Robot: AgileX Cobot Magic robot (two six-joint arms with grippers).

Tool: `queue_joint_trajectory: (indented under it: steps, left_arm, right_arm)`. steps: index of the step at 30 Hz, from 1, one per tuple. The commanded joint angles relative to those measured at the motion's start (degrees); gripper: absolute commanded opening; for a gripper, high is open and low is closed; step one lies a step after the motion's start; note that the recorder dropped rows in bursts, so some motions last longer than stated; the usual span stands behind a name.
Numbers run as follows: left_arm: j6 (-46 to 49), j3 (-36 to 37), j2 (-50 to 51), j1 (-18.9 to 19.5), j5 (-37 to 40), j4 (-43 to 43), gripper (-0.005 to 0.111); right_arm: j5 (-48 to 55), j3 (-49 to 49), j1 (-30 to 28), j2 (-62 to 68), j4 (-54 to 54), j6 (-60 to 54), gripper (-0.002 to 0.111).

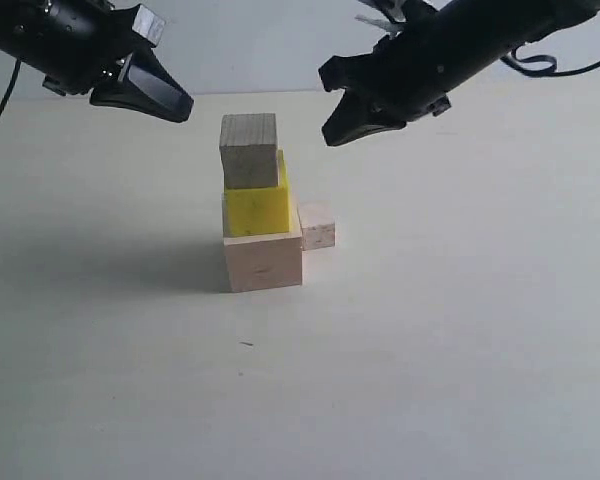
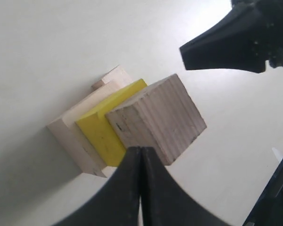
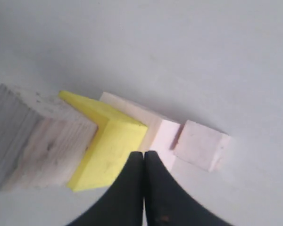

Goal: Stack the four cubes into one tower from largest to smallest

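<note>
Cubes stand three high, large pale wooden cube (image 1: 264,262) below, yellow cube (image 1: 257,208) on it, small wooden cube (image 1: 249,150) on top, leaving only the smallest cube (image 1: 317,225), on the table (image 1: 460,350) just beside the base, to place; left gripper (image 1: 170,103) and right gripper (image 1: 342,128) hover above, closed and empty.

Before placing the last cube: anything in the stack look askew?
Yes. The top wooden cube sits off-centre on the yellow cube, shifted left in the exterior view. The smallest cube rests on the table beside the large cube.
</note>
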Motion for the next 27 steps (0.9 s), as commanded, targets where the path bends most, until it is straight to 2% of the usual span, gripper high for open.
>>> queue_joint_trajectory:
  steps: [1,8,14,18,24,27]
  left_arm:
    - [1.51,0.36,-0.47,0.03,0.21,-0.13,0.000]
    - [5.02,8.00,-0.47,0.03,-3.68,-1.01,0.000]
    - [11.37,15.98,-0.63,0.03,-4.64,-11.52,0.000]
    - [13.71,21.63,-1.94,0.03,-5.55,-14.55,0.000]
    - [14.55,29.66,-4.49,0.03,-10.90,-16.08,0.000]
    - [18.88,32.85,-4.21,0.03,-10.91,-21.43,0.000]
  right_arm:
    - [4.50,-0.18,-0.29,-3.43,-8.80,-4.23,0.000]
    - [9.78,-0.18,-0.29,-3.88,-15.98,-2.95,0.000]
    - [9.69,-0.18,-0.29,-3.88,-18.63,0.31,0.000]
    - [9.32,-0.18,-0.29,-3.88,-18.96,0.53,0.000]
    - [8.98,-0.18,-0.29,-3.88,-18.96,0.53,0.000]
    - [7.30,-0.18,-0.29,-3.88,-18.96,2.38,0.000]
